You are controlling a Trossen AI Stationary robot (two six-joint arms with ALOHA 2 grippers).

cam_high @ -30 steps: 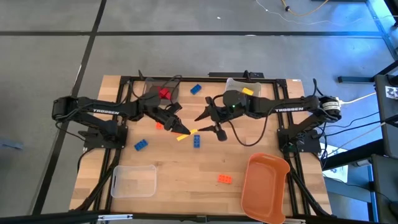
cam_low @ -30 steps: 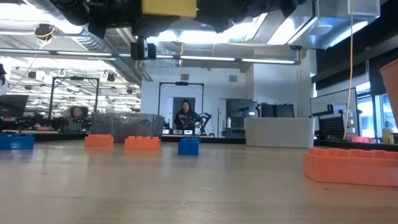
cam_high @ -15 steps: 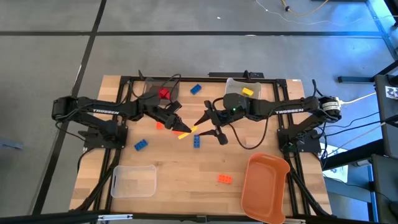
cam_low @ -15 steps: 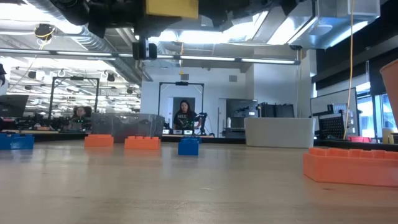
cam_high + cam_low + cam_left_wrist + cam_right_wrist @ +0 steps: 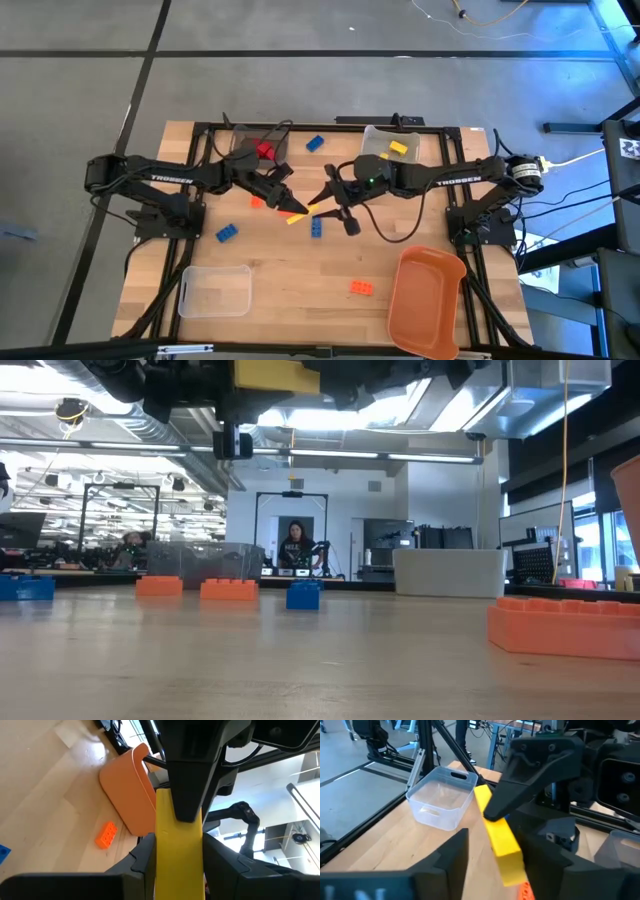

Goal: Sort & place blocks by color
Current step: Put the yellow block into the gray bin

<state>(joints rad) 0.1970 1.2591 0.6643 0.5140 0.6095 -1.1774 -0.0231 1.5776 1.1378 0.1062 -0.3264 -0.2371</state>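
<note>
From above, both arms reach toward the middle of the counter. The left gripper pinches a yellow block in its jaws, held above the wood at frame centre. The right gripper meets it from the right with jaws spread around the block's other end. Counted here: three orange blocks, three blue, one red in the dark bin, three yellow including two in the clear bin at top. A second clear bin sits lower left, an orange bin lower right.

From counter height the arms are cut off at the top edge; only the yellow block's underside shows there. Two orange blocks and a blue one stand mid-frame, another orange at right.

The left wrist view shows the yellow block upright at centre, clamped low, one dark finger of the other arm lying against its top.

The right wrist view shows the block slanting at centre.
</note>
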